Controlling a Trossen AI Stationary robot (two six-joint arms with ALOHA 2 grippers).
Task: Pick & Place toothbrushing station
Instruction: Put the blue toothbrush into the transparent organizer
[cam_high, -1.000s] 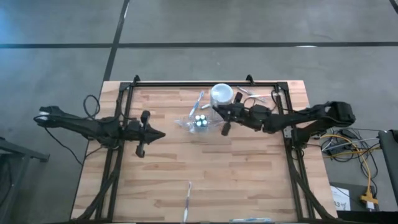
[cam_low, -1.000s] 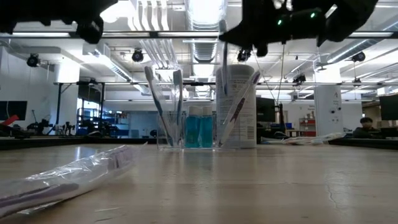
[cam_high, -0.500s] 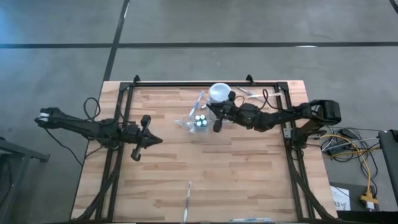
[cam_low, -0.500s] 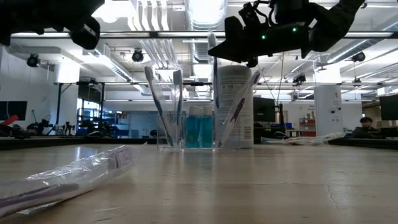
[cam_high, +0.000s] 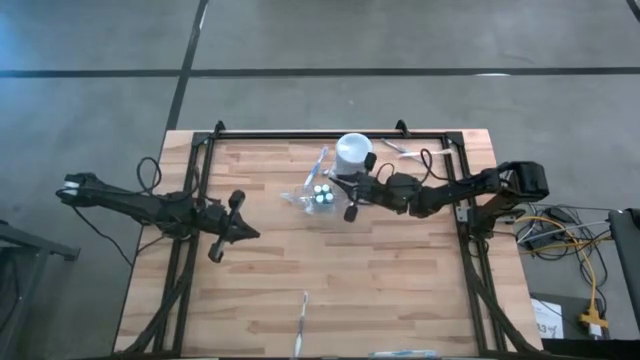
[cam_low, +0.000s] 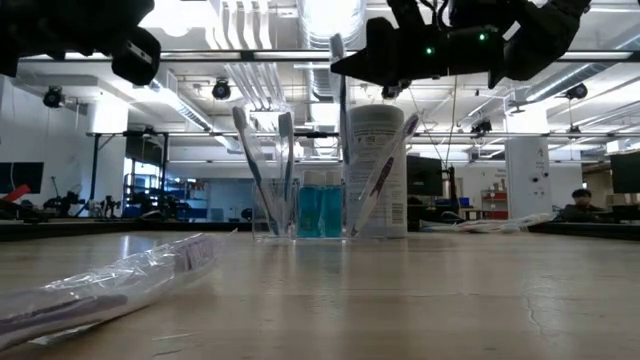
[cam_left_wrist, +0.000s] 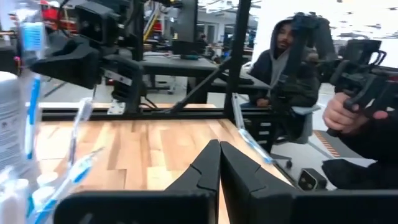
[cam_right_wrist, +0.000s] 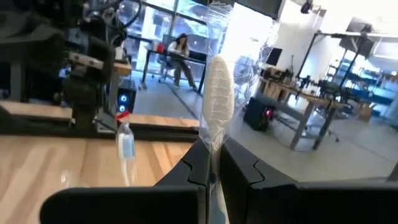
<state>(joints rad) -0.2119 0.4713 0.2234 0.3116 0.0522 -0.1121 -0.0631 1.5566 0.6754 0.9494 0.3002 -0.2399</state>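
Note:
A clear holder (cam_high: 320, 196) at mid-table carries pale toothbrushes (cam_low: 262, 170) and teal tubes (cam_low: 320, 210). Just behind it stands the white cup (cam_high: 354, 151), with one brush leaning on its side (cam_low: 386, 168). My right gripper (cam_high: 346, 197) hovers beside the holder and is shut on an upright wrapped toothbrush (cam_low: 341, 110). Whether its lower end is inside the holder is hidden. My left gripper (cam_high: 246, 232) hangs shut over the table's left half, apart from everything, with nothing between its fingers (cam_left_wrist: 219, 163). My right gripper pinches the toothbrush's neck (cam_right_wrist: 211, 155), just below the white bristle head (cam_right_wrist: 217, 93), between its two fingers. The fingers lie level, coming from the table's right, across the brush. The brush stands upright with its head above the fingers and its handle hanging below.
A wrapped toothbrush (cam_high: 302, 322) lies near the front edge, large in the low view (cam_low: 110, 285). More wrapped brushes (cam_high: 402, 151) lie at the far right. A black frame (cam_high: 205, 150) rims the table. A person with a handheld controller (cam_left_wrist: 348, 112) sits beyond it.
My right gripper has carried the upright toothbrush a little toward the table's left, from in front of the cup to beside the clear holder, and has rolled slightly. My left gripper has sunk a little and drifted toward the near edge, still shut.

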